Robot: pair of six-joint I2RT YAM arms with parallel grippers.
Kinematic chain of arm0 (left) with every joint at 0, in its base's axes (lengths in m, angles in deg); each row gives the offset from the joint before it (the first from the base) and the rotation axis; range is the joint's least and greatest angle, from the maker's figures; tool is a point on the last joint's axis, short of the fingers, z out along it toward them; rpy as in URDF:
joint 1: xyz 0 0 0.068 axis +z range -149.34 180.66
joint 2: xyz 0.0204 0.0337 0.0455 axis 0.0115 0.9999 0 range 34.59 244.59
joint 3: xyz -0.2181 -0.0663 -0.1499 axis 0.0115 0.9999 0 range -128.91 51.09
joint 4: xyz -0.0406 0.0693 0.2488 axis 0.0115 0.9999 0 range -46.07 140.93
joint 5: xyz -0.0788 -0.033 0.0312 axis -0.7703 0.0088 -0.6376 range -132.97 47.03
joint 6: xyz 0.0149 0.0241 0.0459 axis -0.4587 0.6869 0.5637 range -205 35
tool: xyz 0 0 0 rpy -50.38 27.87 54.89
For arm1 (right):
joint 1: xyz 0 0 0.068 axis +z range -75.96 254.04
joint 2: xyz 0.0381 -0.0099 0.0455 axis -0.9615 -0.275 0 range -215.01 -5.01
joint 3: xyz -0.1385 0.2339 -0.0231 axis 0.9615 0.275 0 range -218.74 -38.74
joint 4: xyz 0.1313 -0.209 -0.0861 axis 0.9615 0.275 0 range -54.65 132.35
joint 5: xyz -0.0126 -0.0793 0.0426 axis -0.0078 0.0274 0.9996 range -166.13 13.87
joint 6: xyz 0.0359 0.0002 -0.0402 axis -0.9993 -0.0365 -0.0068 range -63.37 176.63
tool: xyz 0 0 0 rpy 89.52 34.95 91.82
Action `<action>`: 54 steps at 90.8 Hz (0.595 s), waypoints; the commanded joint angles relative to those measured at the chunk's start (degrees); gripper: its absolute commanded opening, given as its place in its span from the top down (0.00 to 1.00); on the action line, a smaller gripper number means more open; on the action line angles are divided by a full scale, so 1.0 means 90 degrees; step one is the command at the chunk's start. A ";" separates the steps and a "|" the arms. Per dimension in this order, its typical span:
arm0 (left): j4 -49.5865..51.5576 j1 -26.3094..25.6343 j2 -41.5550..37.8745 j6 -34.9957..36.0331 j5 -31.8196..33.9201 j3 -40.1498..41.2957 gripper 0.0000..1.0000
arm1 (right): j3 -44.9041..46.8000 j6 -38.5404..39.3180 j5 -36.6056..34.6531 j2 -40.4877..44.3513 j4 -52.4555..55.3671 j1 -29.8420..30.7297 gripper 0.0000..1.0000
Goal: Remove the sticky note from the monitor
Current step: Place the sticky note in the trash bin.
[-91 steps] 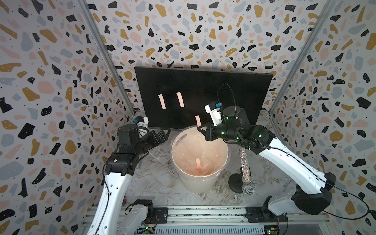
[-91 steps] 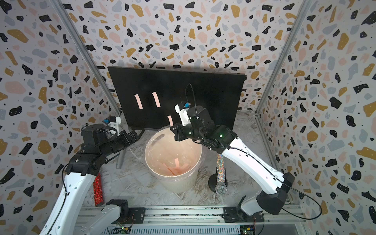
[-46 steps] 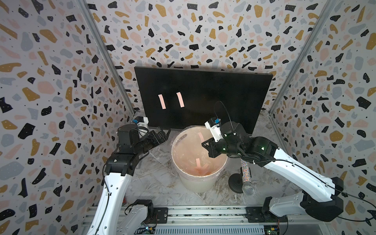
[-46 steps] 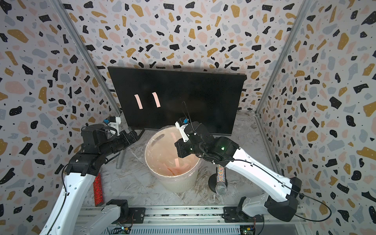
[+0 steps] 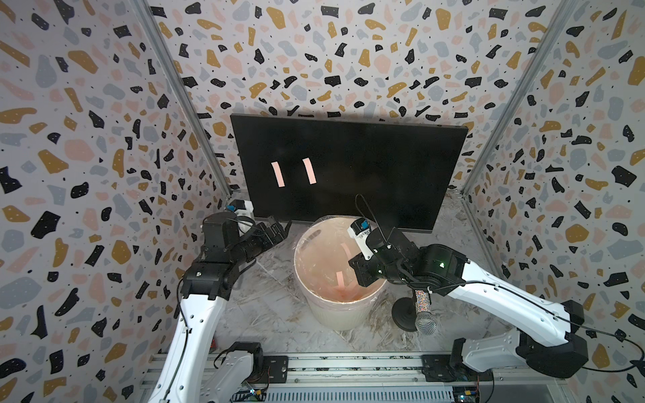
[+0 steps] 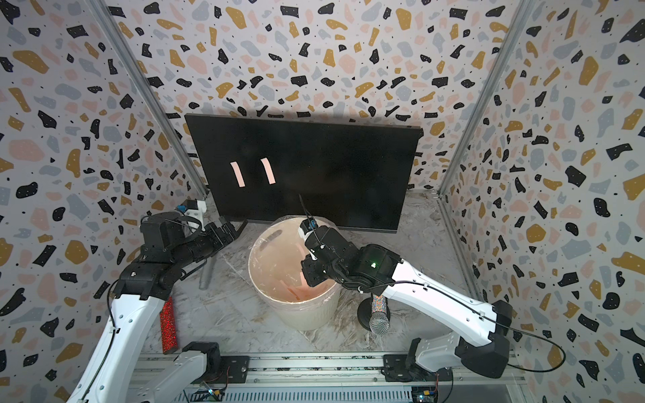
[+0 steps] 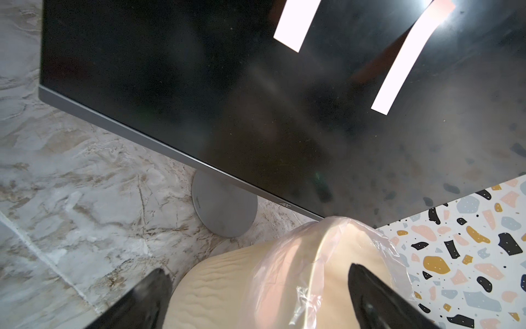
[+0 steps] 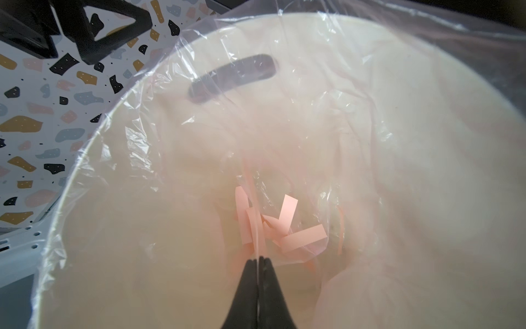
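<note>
Left wrist view shows a tiny logo [image 7: 285,204] on the bottom edge of the black monitor [image 7: 199,85]. It looks like "AOC", tilted. Two pink sticky notes [image 5: 279,174] are stuck on the screen, side by side. The left gripper [image 7: 257,270] has its fingers wide apart, holding nothing. The right gripper [image 8: 259,259], over the white bin [image 8: 128,242], pinches one thin pink note [image 8: 253,228]. Some loose notes [image 8: 303,237] lie in the bin.
</note>
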 commanded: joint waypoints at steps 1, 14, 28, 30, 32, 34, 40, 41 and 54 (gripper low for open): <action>-0.0436 0.0083 0.0071 -0.0157 0.0027 -0.0097 0.01 | -0.0083 -0.0025 -0.0268 0.0037 0.0285 0.0041 0.88; -0.0777 0.0229 0.0194 -0.0319 -0.0221 0.0016 0.00 | -0.0106 0.0014 -0.0354 0.0000 0.0399 0.0070 0.80; -0.1071 0.0495 0.0313 -0.0420 -0.0439 0.0057 0.00 | -0.0130 0.0064 -0.0374 -0.0029 0.0492 0.0087 0.71; -0.1108 0.0547 0.0347 -0.0444 -0.0492 0.0061 0.01 | -0.0134 0.0072 -0.0371 -0.0037 0.0501 0.0088 0.71; -0.1178 0.0589 0.0367 -0.0463 -0.0542 0.0070 0.01 | -0.0142 0.0076 -0.0370 -0.0039 0.0503 0.0092 0.71; -0.1259 0.0622 0.0397 -0.0499 -0.0600 0.0074 0.00 | -0.0144 0.0075 -0.0370 -0.0039 0.0508 0.0091 0.70; -0.1489 0.0727 0.0493 -0.0625 -0.0770 0.0116 0.00 | -0.0154 0.0081 -0.0378 -0.0039 0.0516 0.0094 0.69; -0.1544 0.0746 0.0512 -0.0645 -0.0799 0.0125 0.00 | -0.0154 0.0082 -0.0379 -0.0039 0.0515 0.0095 0.69; -0.1937 0.1013 0.0738 -0.0812 -0.1097 0.0148 0.00 | -0.0287 0.0191 -0.0367 -0.0053 0.0582 0.0097 0.63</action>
